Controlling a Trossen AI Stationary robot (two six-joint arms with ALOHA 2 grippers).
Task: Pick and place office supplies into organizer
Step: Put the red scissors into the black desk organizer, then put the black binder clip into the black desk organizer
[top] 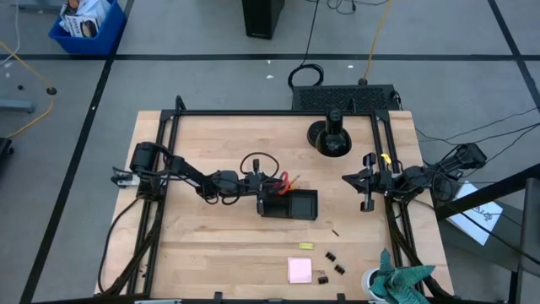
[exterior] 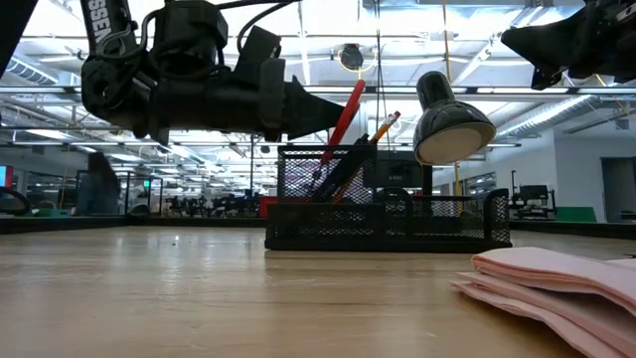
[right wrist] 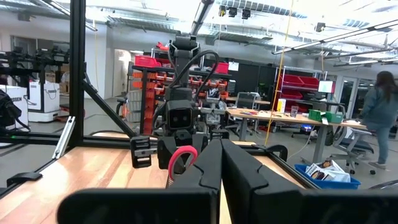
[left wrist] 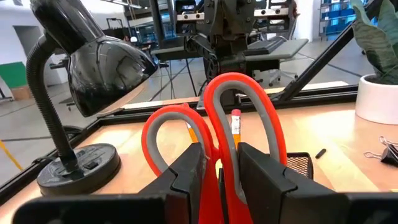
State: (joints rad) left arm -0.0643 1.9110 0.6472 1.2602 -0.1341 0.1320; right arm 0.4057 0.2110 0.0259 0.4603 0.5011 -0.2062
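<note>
Low view shows you the scissors standing tilted in the organizer, handles up, your left gripper pinching them; right gripper pressed together.

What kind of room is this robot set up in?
Probably a large robotics lab or workshop: red parts shelving and office desks fill an open hall behind the wooden table, and a person walks past.

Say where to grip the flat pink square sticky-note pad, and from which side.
Pinch the pink sticky-note pad across two opposite edges, coming straight down. It lies flat on the wooden table; its nearest black binder clips lie just right, so the near and far edges look clearer.
</note>
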